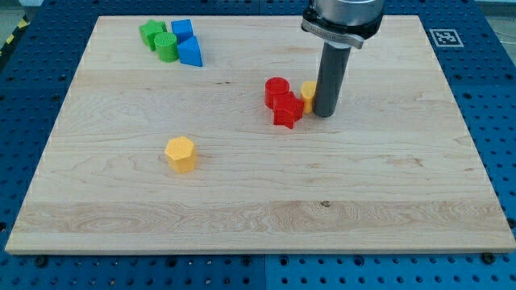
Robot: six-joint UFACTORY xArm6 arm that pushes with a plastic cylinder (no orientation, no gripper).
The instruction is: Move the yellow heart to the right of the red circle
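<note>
Yellow heart (308, 94): mostly hidden behind my rod, only a sliver showed just left of my tip (324, 113); its shape could not be confirmed.
Arm: cut off by the view's top edge above my rod.
Green blocks (160, 40): far left of my tip, bunched together, shapes too small to tell.
Corner marker (443, 37): pattern too small to read.
</note>
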